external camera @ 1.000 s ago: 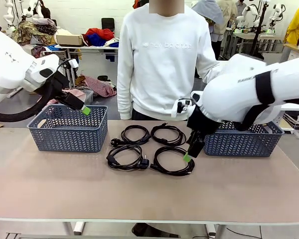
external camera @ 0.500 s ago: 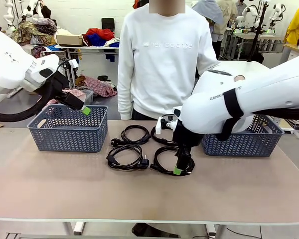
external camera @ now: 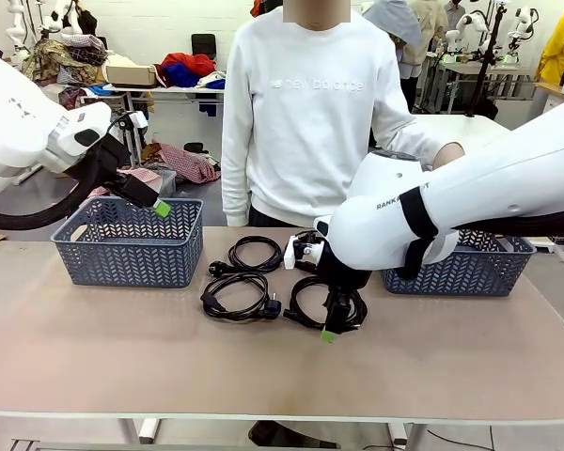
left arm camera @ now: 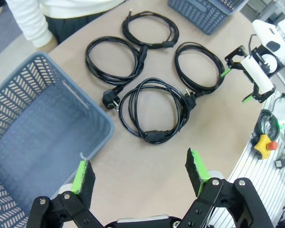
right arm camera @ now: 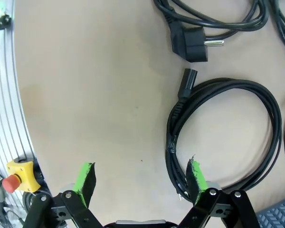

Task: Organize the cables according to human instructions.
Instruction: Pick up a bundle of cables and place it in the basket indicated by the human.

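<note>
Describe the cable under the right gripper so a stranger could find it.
Look between the left basket and the right basket, at the row of coils nearer the robot. The cable is the one closest to the right basket. Unlike its neighbours, it lies beneath the open right gripper.

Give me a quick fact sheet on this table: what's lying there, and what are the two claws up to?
Items: four coiled black cables, two by two on the table
Bins: left basket and right basket, one at each end
Left claw: open, raised over the left basket's edge
Right claw: open, low over the near-right cable, one side of its loop between the fingers
Person: standing at the far side
</note>
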`<state>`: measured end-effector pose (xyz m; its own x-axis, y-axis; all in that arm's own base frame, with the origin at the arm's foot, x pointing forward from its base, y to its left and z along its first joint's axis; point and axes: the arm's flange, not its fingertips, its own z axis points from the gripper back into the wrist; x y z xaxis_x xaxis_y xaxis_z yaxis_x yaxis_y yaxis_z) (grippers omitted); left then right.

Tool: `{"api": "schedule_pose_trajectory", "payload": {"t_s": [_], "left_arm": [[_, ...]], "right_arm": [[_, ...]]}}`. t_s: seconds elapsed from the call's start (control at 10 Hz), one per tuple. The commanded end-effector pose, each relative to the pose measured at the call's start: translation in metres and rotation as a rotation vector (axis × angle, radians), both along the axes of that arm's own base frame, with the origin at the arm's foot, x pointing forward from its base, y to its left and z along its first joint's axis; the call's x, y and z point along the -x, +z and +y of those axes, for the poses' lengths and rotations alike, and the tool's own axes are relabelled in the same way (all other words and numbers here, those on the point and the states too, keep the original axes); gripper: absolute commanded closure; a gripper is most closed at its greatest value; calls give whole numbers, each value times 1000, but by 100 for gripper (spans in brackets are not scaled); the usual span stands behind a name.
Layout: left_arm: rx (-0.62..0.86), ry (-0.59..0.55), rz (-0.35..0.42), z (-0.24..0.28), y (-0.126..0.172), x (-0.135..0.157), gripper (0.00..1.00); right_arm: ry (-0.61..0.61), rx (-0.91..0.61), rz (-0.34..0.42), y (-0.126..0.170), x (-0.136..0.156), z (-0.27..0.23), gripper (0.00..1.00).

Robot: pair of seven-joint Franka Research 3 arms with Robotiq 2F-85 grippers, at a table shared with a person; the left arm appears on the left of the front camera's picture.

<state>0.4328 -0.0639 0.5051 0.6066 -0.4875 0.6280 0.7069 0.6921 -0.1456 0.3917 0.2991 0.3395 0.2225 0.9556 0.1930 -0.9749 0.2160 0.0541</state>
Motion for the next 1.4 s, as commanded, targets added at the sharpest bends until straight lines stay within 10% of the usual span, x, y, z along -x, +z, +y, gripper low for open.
{"api": "schedule_pose_trajectory", "payload": {"t_s": [0.0, 1.3], "left_arm": [[19, -20, -10, 2, -1, 1, 0], [19, -20, -10, 2, -1, 1, 0]], "right_arm": [[-11, 42, -38, -9, -7, 7, 0], [35, 99, 16, -47, -25, 18, 0]]}}
